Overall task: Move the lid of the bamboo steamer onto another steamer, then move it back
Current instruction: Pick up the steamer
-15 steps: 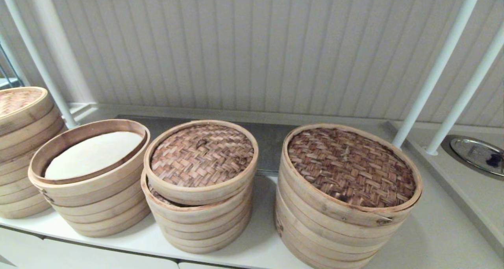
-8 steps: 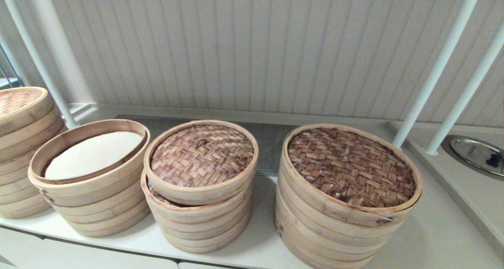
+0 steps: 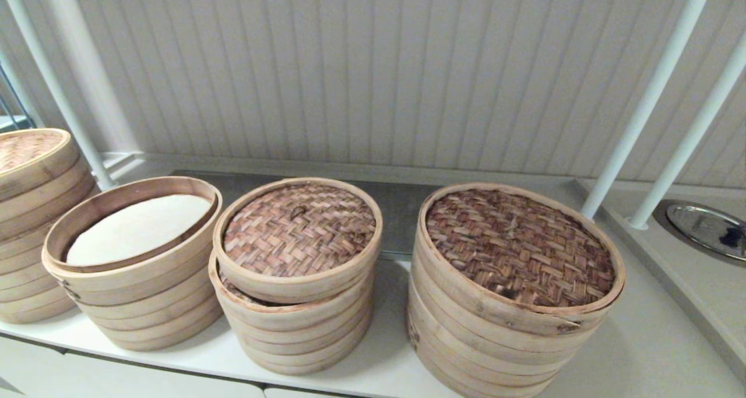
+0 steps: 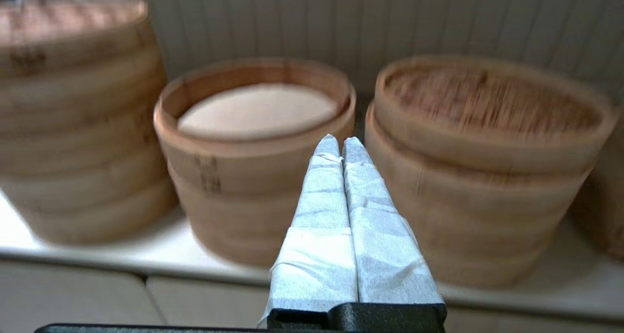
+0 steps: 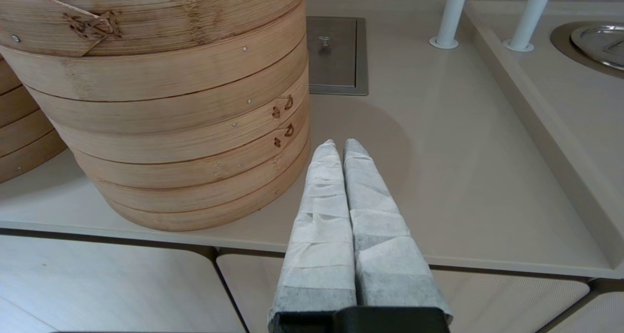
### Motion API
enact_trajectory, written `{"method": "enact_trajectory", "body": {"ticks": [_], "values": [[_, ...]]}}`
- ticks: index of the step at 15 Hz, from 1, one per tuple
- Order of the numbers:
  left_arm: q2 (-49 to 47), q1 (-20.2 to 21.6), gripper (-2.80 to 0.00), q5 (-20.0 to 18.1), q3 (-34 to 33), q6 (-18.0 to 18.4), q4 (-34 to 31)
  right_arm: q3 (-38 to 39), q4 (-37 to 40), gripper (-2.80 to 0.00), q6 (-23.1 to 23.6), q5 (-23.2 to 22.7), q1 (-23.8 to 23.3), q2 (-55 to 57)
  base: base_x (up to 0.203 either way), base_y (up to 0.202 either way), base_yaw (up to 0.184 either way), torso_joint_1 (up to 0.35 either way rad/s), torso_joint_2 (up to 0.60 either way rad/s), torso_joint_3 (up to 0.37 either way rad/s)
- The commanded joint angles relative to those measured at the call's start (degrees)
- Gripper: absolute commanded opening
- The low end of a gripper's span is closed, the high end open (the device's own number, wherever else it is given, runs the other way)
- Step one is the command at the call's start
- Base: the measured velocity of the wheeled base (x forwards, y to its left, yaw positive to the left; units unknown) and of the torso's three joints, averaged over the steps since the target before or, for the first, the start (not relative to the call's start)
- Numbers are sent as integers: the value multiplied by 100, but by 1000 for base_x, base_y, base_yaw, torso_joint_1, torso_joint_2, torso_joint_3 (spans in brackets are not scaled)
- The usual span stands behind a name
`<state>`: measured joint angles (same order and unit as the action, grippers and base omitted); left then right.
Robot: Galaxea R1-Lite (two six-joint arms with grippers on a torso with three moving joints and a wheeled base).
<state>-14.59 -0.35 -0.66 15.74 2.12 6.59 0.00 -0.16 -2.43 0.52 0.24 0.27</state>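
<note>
1. Widest dark-lidded steamer (image 3: 516,287), toward the counter's (image 3: 641,340) right end, crowds any swing that way.
2. Smallest steamer (image 3: 291,322) carries the bamboo steamer lid (image 3: 297,235), seated askew (we fear slipping).
3. White-lined steamer (image 3: 131,264) awaits it, just beside.
4. Left gripper (image 4: 340,145) and right gripper (image 5: 337,147), fingers pressed together, empty, hang off the front edge.

Far-left steamer stack (image 3: 32,223) cut off — its lid perhaps woven.

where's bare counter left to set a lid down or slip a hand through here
Widest bare counter lies right of the widest steamer, toward the white poles. A narrower gap separates that steamer from the smallest steamer. Left of that, the open steamer and the neighbouring stacks crowd together.
</note>
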Motion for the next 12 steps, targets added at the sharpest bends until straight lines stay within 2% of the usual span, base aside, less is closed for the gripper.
{"method": "enact_trajectory", "body": {"ticks": [1, 4, 5, 7, 9, 12], "values": [[-1281, -23, -280, -28, 721, -30, 70, 17, -2, -280, -3, 0, 2, 8, 0, 0, 0, 0, 0, 0], [-2940, -178, -280, -375, 2429, -108, 24, 9, -2, -280, -3, 0, 2, 8, 0, 0, 0, 0, 0, 0], [-3395, -354, -280, -493, 3038, -111, -220, 12, -2, -280, -3, 0, 2, 8, 0, 0, 0, 0, 0, 0], [-4060, -954, -280, -845, 3994, -91, -1152, 18, -2, -280, -3, 0, 2, 8, 0, 0, 0, 0, 0, 0], [-4691, -1377, -280, -1314, 4583, -88, -1720, 14, -2, -280, -3, 0, 2, 8, 0, 0, 0, 0, 0, 0], [-5703, -1643, -280, -1489, 5307, -74, -2412, 9, -2, -280, -3, 0, 2, 8, 0, 0, 0, 0, 0, 0]]}}
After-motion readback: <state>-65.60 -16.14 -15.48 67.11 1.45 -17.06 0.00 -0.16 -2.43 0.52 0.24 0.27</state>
